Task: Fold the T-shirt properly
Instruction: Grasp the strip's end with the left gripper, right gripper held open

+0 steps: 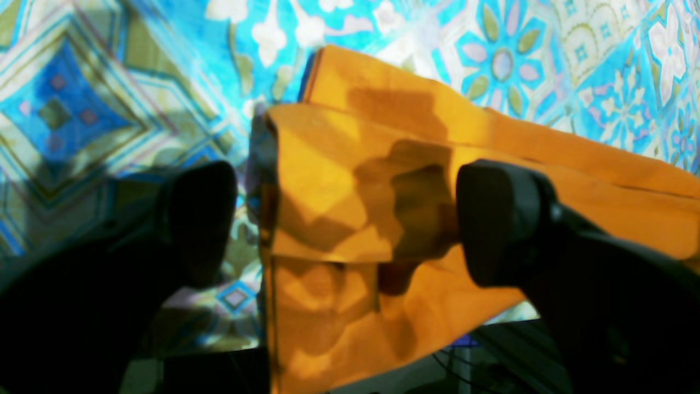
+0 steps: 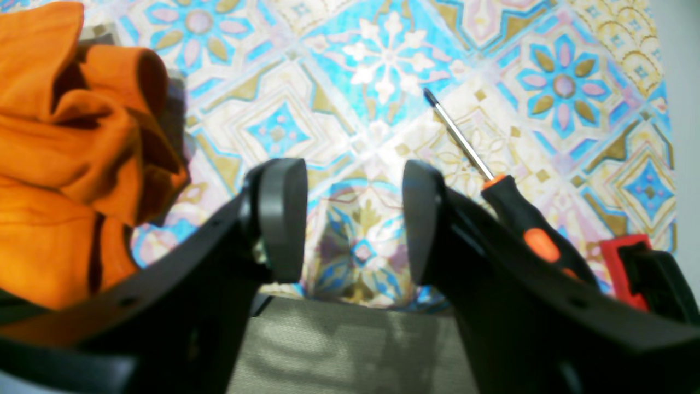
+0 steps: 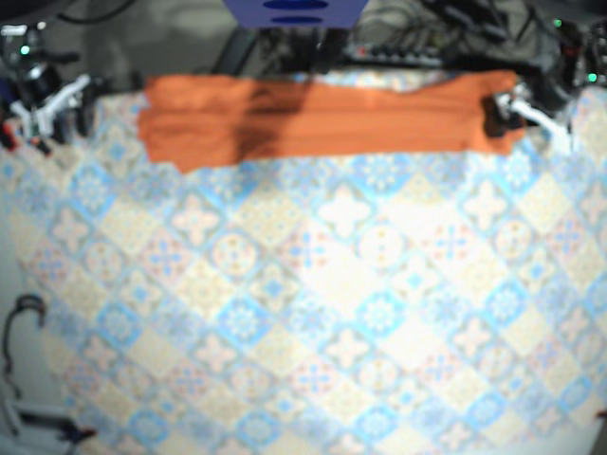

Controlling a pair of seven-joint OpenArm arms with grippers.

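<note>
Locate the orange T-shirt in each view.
Left wrist: T-shirt fills the centre and right of the frame.
Right wrist: bunched at the left edge.
Base: a long band across the top.
Shared landmark: the patterned tablecloth beneath it in all three.

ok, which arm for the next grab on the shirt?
Likely left: left gripper is open with the T-shirt edge between its fingers; right gripper is open over tablecloth, shirt off to its side.

The folded orange cloth T-shirt (image 3: 313,121) is laid along the far edge of the tile-patterned bench (image 3: 303,313); a black-and-orange-handled screwdriver (image 2: 519,213) is laid on it, apart.
</note>
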